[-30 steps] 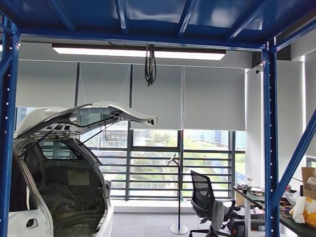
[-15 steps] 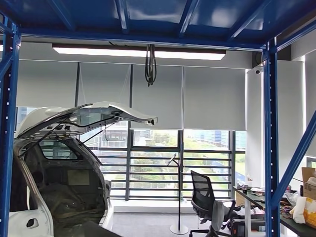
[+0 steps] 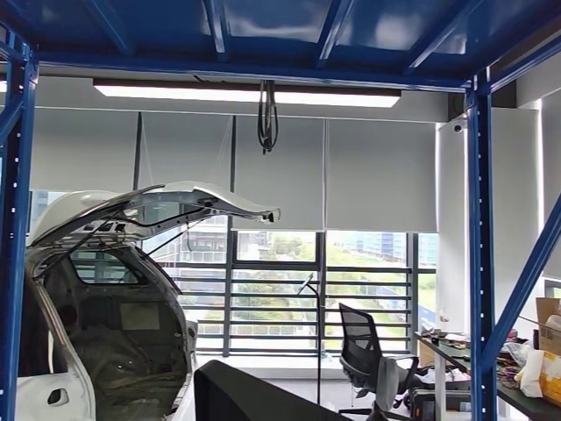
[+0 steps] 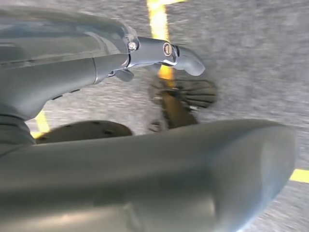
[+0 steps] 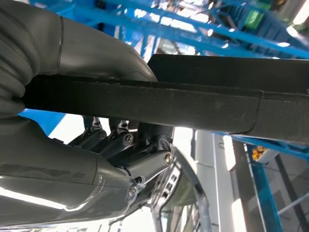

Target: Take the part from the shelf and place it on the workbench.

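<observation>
The part [image 5: 146, 101], a long flat black panel with a felt-like edge, is off the shelf and carried in the right hand [image 5: 120, 159]: in the right wrist view its edge runs lengthwise out of the palm, thumb on one face, darker fingers [image 5: 146, 166] curled against the other, so it is pinched across its thickness. Its long axis lies along the hand's reach, and most of its length stands out past the fingertips. In the head view one dark corner of the part [image 3: 258, 395] pokes in at the bottom edge, in front of the white car [image 3: 99, 333] with its raised tailgate. The left hand [image 4: 146, 159] hangs over grey floor [image 4: 255, 58] with yellow lines, one finger [image 4: 171, 50] straight, nothing in it; how the rest of its fingers lie I cannot tell. Judgement: the right hand alone bears the part. No workbench identified; the blue frame [image 3: 479, 246] surrounds the view.
</observation>
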### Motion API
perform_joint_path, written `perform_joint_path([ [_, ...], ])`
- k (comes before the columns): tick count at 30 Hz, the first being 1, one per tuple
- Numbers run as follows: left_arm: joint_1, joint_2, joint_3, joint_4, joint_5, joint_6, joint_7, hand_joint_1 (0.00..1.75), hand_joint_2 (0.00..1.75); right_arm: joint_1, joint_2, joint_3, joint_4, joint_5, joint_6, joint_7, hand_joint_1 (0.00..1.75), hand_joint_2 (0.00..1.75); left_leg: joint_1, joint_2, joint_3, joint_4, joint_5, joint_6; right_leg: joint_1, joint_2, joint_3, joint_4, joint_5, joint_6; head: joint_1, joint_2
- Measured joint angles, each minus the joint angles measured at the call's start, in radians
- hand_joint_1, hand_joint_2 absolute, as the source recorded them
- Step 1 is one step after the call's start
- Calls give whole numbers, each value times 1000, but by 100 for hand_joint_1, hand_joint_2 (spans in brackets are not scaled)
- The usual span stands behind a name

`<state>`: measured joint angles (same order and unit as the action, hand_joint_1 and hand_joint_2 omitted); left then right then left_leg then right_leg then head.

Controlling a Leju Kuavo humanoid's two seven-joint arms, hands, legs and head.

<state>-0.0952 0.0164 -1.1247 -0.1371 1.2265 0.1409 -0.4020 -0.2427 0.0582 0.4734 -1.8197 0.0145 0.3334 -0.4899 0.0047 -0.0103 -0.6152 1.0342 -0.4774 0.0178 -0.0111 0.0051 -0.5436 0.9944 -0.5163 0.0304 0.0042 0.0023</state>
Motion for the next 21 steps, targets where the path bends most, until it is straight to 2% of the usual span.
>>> perform_joint_path([
  [3, 3, 10, -13, 3, 16, 15, 66, 0, 175, -4, -9, 2, -8, -40, 19, -1, 175, 175, -1, 1, 3, -5, 2, 6, -3, 0, 1, 0, -2, 6, 0, 0],
  [5, 4, 15, -15, 4, 34, 25, 86, 0, 175, -8, -17, 3, -13, -62, 32, -2, 175, 175, 4, 2, 9, -14, 5, 14, -4, -1, -10, 32, -26, 10, 0, 0],
  [6, 4, 18, -15, 5, 42, 31, 92, 0, 175, -9, -23, 3, -16, -73, 38, -2, 175, 175, 6, 3, 12, -17, 7, 17, -4, -1, -30, 76, -52, 11, 0, 0],
  [8, 5, 23, -15, 9, 53, 57, 109, 0, 175, -7, -36, 5, -17, -93, 48, 1, 175, 175, 6, 3, 14, -18, 6, 19, -5, -1, -99, 214, -114, 12, 0, 0],
  [9, 6, 25, -16, 12, 56, 78, 117, 0, 175, -3, -42, 5, -17, -101, 50, 4, 175, 175, 6, 3, 14, -17, 6, 18, -6, -1, -130, 271, -130, 13, 0, 0],
  [10, 7, 27, -18, 14, 57, 102, 119, 0, 175, 2, -48, 6, -17, -106, 50, 8, 175, 175, 6, 3, 15, -17, 5, 17, -6, -2, -147, 294, -126, 13, 0, 0],
  [11, 9, 28, -21, 16, 55, 125, 110, 0, 175, 7, -51, 6, -21, -104, 44, 11, 175, 175, 7, 3, 16, -17, 3, 15, -7, -2, -142, 274, -101, 13, 0, 0],
  [13, 11, 31, -31, 18, 46, 153, 74, 0, 175, 23, -56, 7, -35, -92, 24, 15, 175, 175, 9, 1, 22, -16, -2, 7, -7, -3, -84, 140, -25, 10, 0, 0],
  [14, 11, 34, -37, 18, 40, 155, 60, 0, 175, 31, -58, 7, -44, -87, 16, 16, 175, 175, 8, 0, 24, -15, -4, 2, -6, -2, -57, 77, 2, 7, 0, 0],
  [15, 13, 37, -44, 18, 34, 149, 52, 0, 175, 39, -61, 7, -51, -87, 13, 15, 175, 175, 7, -1, 25, -15, -6, -4, -4, -1, -40, 36, 16, 2, 0, 0],
  [19, 27, 50, -69, 20, 36, 60, 7, 0, 175, 57, -71, 5, -58, -121, 34, -13, 175, 175, 11, 0, 25, -15, -13, -28, 1, 5, -35, 17, 21, -21, 0, 0],
  [21, 33, 54, -72, 20, 45, 24, -14, 0, 175, 58, -72, 2, -58, -135, 45, -30, 175, 175, 13, 2, 3, 36, -50, -35, -3, 3, -34, 13, 23, -32, 0, 0],
])
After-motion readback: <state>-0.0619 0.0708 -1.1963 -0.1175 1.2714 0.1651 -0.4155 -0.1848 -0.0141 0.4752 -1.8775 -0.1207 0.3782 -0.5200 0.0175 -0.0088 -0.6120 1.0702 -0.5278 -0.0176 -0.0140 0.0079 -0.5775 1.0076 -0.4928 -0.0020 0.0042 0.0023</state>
